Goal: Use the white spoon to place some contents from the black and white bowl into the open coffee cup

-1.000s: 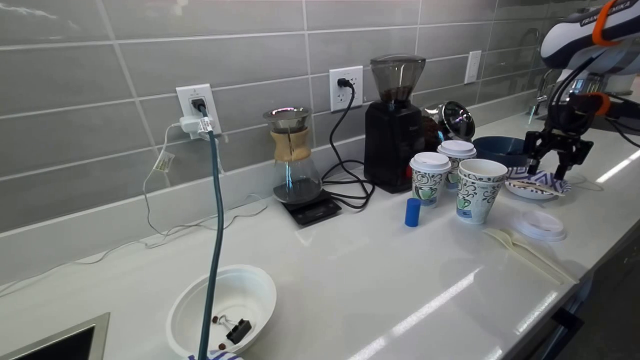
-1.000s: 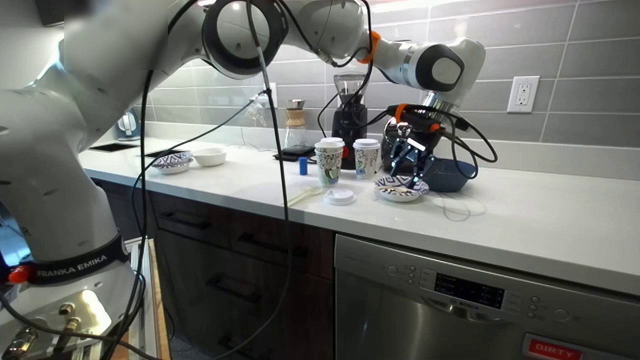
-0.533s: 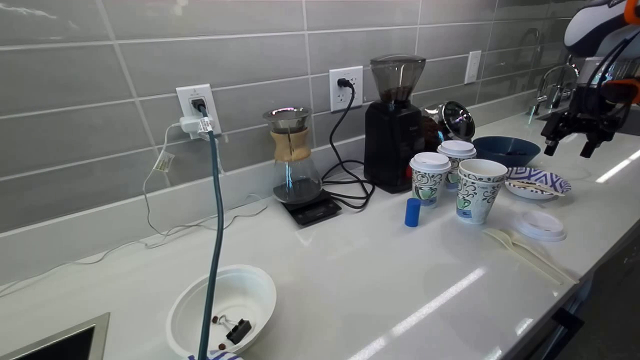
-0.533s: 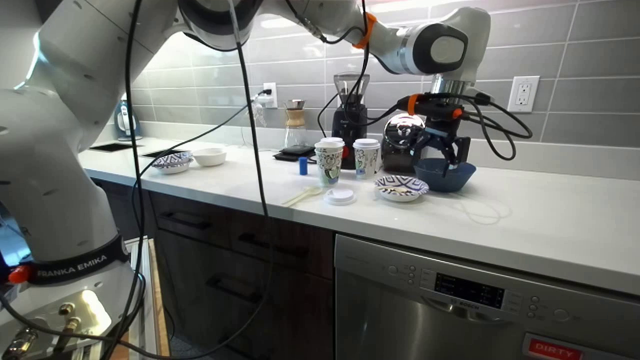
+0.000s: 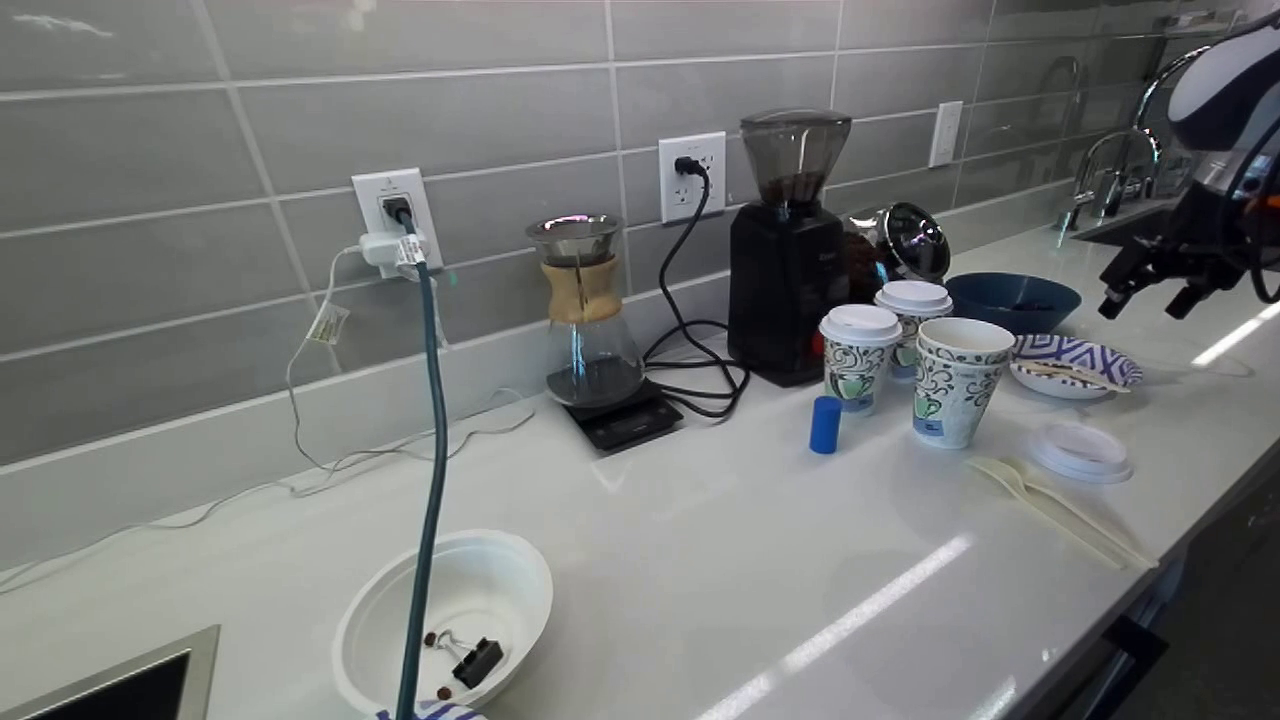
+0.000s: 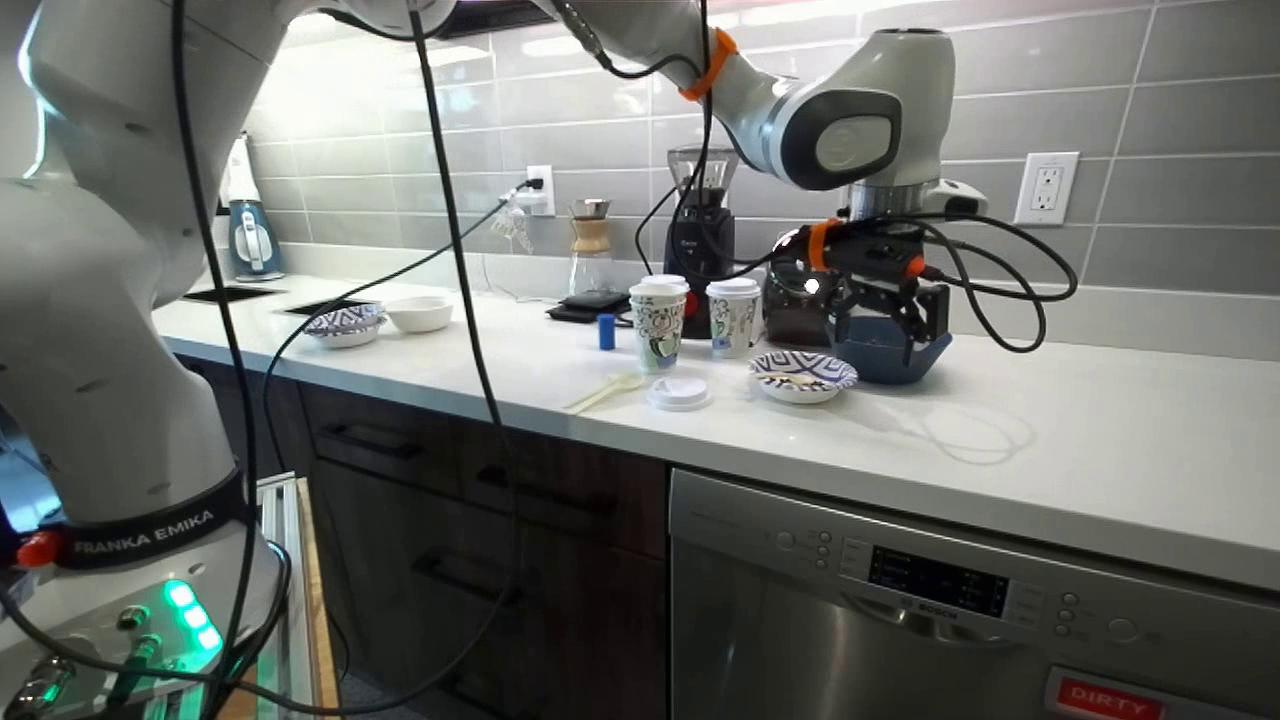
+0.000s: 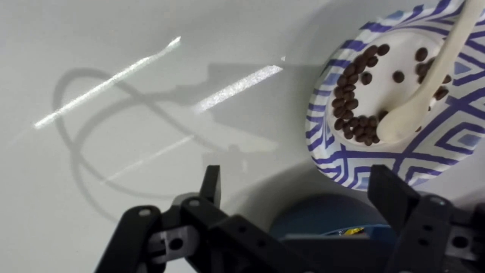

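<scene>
White spoon [image 7: 435,77] and brown beans [image 7: 358,131] lie in the patterned bowl [image 7: 432,148] on the table [image 5: 720,540]; the open cup [image 5: 958,385] stands left of the bowl, while on its right, in both exterior views, the gripper [image 5: 1146,308] hangs spread wide, holding nothing.

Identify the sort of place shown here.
Probably a kitchen, whether home or office I cannot tell: a dishwasher sits under the counter, and a coffee grinder stands on top.
</scene>
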Controlling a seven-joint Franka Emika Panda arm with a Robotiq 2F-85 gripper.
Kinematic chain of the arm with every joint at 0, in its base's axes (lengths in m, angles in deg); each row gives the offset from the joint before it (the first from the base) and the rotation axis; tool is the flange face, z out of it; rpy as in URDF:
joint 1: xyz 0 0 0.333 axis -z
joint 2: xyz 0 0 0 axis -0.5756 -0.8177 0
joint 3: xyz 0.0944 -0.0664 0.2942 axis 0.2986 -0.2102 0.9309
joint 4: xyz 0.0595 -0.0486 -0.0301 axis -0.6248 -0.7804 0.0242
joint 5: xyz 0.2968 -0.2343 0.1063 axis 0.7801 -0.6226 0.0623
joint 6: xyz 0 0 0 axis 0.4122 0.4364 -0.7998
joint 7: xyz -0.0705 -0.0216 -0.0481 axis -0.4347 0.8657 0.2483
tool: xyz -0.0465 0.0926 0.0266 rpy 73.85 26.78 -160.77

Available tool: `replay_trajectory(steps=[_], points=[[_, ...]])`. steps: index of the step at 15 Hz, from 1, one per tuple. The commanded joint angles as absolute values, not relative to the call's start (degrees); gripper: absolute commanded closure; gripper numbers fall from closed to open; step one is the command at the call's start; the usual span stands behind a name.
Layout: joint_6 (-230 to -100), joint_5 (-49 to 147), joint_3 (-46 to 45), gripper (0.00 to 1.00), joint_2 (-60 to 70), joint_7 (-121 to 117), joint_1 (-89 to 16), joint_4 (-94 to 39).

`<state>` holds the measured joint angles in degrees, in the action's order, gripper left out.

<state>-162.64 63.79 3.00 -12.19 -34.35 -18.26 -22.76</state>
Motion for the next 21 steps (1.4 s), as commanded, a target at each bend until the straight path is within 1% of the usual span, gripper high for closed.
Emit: replay_trajectory(steps=[1, 4, 11, 13, 15, 16, 18, 21], points=[[-170.8, 69.3, 6.5, 0.00, -3.8, -39.9, -14.3, -36.6], [-174.2, 72.1, 7.1, 0.00, 1.6, -44.1, -12.8, -44.9], [-187.5, 70.7, 3.8, 0.00, 17.0, -48.9, -14.8, -65.8], [-194.4, 69.7, 2.9, 0.00, 21.6, -52.4, -16.1, -72.1], [-201.2, 69.3, 4.6, 0.00, 26.4, -55.4, -14.7, -78.6], [-196.0, 70.2, 4.5, 0.00, 19.7, -52.7, -14.4, -70.5], [-199.5, 70.2, 4.6, 0.00, 23.5, -54.4, -14.4, -75.5], [-199.8, 70.1, 4.7, 0.00, 25.5, -54.8, -14.4, -77.4]])
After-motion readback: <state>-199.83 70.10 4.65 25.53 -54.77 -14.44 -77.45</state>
